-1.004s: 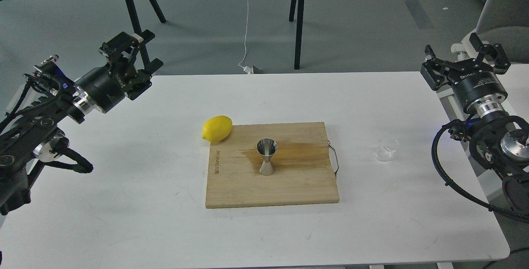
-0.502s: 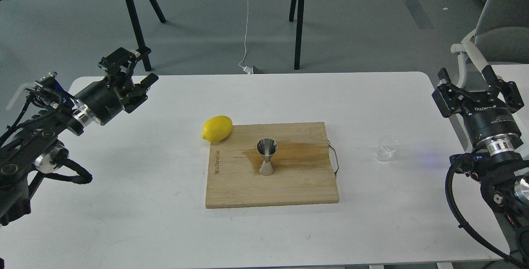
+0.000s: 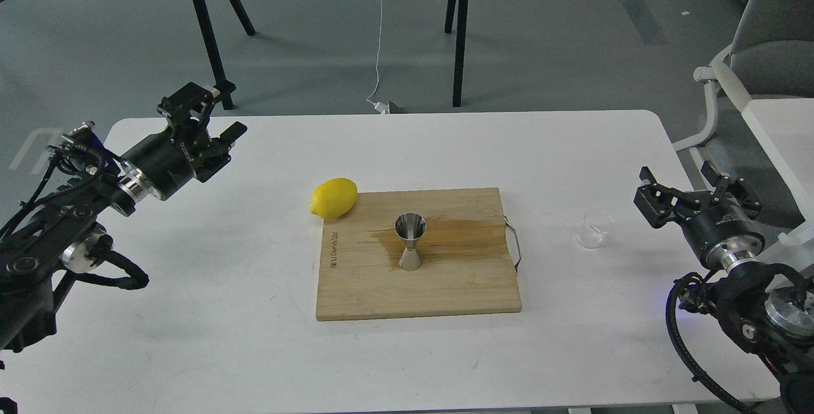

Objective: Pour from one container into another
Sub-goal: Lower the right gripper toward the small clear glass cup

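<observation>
While nothing is gripped: right gripper (image 3: 690, 186) still well above the table, nearing tumbler (image 3: 594, 229) from the right, jaws spread to take it.
Jigger (image 3: 410, 241) upright on board (image 3: 458, 287), mouth up for pouring; left gripper (image 3: 210, 115) idle, jaws apart.

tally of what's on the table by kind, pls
Lemon: 1
Cutting board: 1
Metal jigger: 1, upright on the board
Clear glass tumbler: 1, on the table right of the board
Total: 4

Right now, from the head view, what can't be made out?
- Glass tumbler: contents unclear; clear glass, too small.
- Jigger: inside of its cup unreadable; shiny reflections.
- Right arm: cut off by the right and bottom edges.
- Cutting board: printed text too small to read.
</observation>
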